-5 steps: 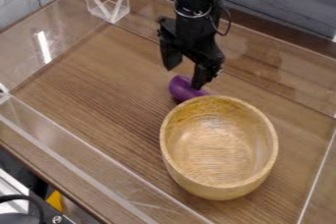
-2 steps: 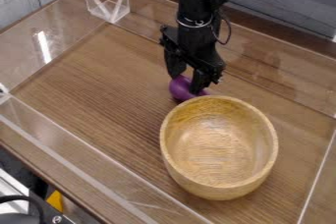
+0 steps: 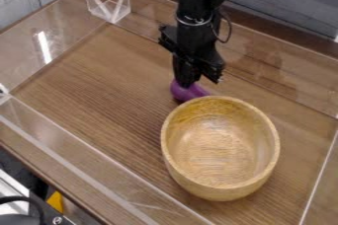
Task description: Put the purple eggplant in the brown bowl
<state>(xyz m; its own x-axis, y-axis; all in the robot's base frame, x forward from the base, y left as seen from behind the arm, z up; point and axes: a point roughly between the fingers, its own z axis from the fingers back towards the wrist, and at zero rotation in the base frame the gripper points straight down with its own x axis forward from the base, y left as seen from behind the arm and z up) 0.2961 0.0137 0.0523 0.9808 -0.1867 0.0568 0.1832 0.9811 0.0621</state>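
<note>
Purple eggplant sits on the wooden table, at the brown bowl's eleven o'clock. The gripper is closed right by it.

Purple eggplant, light-brown grained bowl, black gripper

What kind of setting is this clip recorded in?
Probably a lab test bench: a wood-grain table fenced by clear acrylic walls, with only a toy purple eggplant, a brown bowl and the robot's hand.
</note>
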